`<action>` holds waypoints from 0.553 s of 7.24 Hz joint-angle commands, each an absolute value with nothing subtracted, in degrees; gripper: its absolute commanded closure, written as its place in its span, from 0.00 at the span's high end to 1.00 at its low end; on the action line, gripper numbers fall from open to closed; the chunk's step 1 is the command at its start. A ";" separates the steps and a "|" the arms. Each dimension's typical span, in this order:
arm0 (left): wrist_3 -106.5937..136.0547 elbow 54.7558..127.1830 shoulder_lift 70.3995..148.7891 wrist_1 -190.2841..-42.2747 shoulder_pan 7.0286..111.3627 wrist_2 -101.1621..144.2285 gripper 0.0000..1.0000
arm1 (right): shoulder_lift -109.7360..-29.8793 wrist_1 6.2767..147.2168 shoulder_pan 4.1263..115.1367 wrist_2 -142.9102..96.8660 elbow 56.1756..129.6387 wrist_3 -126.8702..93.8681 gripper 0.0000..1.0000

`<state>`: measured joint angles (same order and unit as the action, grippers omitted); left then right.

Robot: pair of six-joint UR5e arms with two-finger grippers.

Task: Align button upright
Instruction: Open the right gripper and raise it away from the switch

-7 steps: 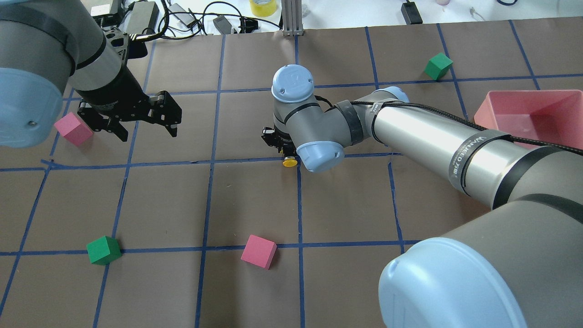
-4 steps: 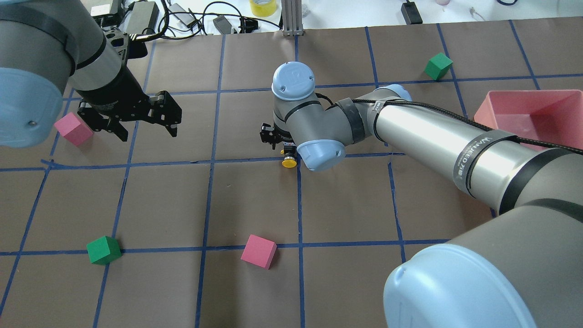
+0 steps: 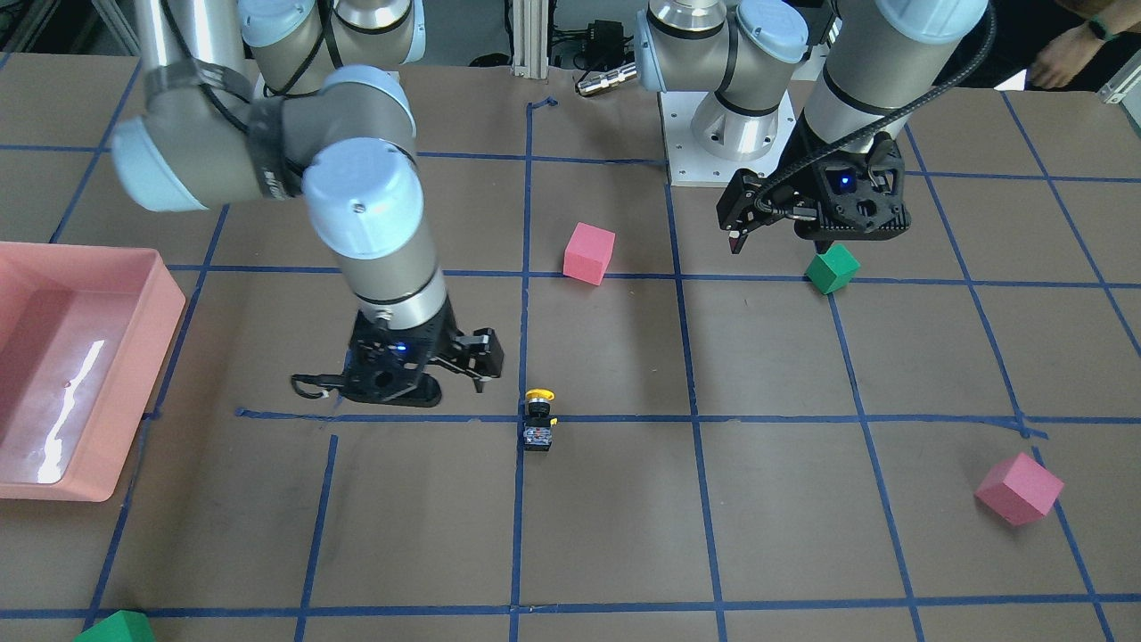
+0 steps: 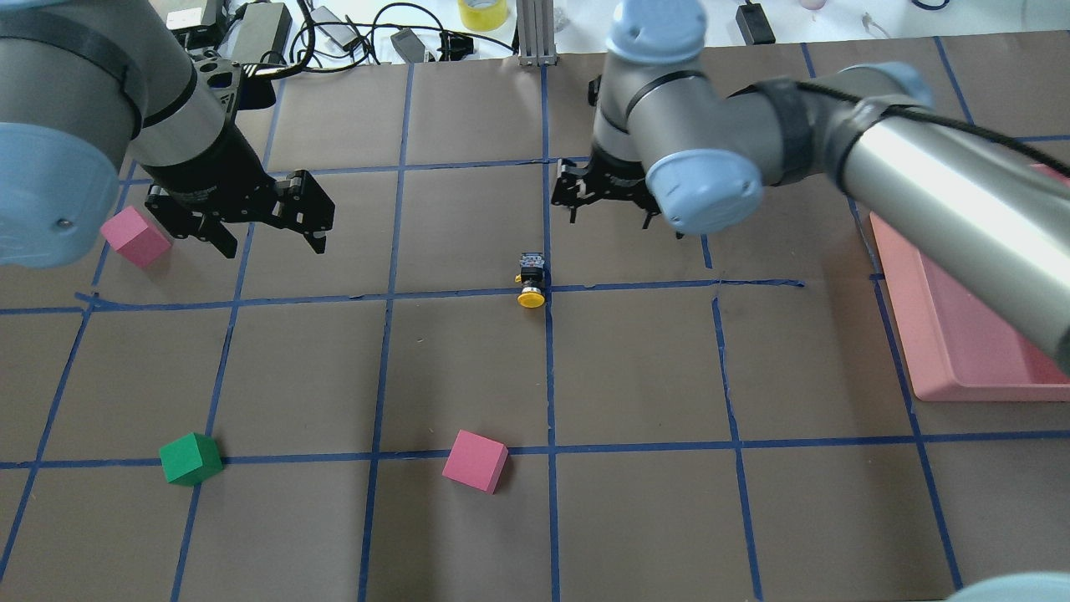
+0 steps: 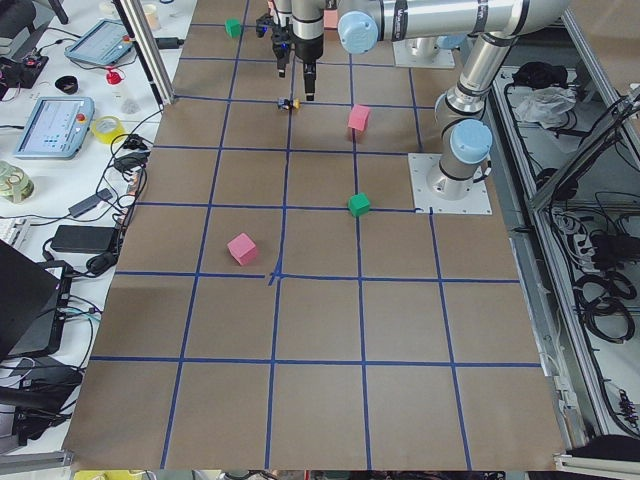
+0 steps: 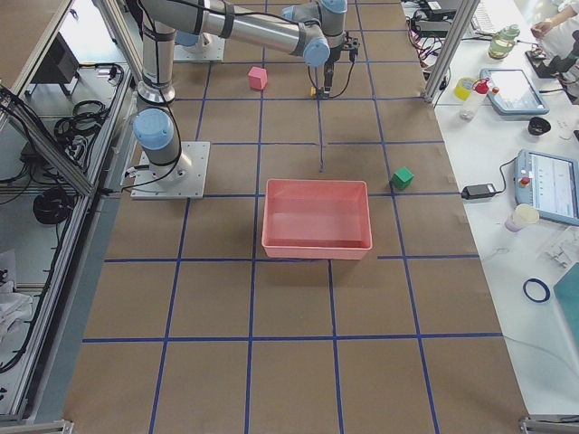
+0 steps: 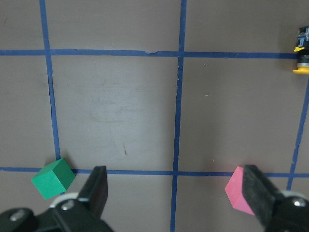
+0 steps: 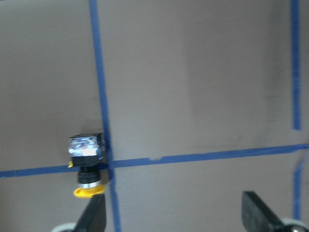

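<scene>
The button (image 4: 531, 279) lies on its side on a blue tape crossing, yellow cap towards the robot and black base with silvery bits away from it. It also shows in the front view (image 3: 538, 419) and the right wrist view (image 8: 87, 164). My right gripper (image 4: 610, 219) is open and empty. It hangs above the table, beyond the button and to its right, apart from it (image 3: 417, 385). My left gripper (image 4: 272, 242) is open and empty, raised at the far left (image 3: 783, 241). The button sits at the right edge of the left wrist view (image 7: 302, 53).
A pink cube (image 4: 134, 237) lies by the left gripper. A green cube (image 4: 191, 458) and another pink cube (image 4: 475, 461) lie near the front. A pink bin (image 4: 961, 334) stands at the right. Another green cube (image 3: 116, 627) lies beyond the bin.
My right arm has lifted and moved a little away and to the right, uncovering the button, which has stayed on its side in the same spot. The left arm has not moved.
</scene>
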<state>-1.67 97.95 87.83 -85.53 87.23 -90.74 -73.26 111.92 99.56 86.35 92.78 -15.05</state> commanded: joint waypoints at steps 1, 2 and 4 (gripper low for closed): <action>-0.98 98.09 89.98 -85.34 86.57 -89.92 1.00 | -84.24 100.31 89.94 87.18 92.98 -4.07 1.00; 0.95 98.70 92.70 -79.43 87.18 -88.35 1.00 | -89.51 94.63 90.00 88.49 93.25 -3.96 1.00; 5.18 102.64 96.31 -68.26 91.82 -84.99 1.00 | -92.20 93.26 91.31 87.63 89.76 -3.96 1.00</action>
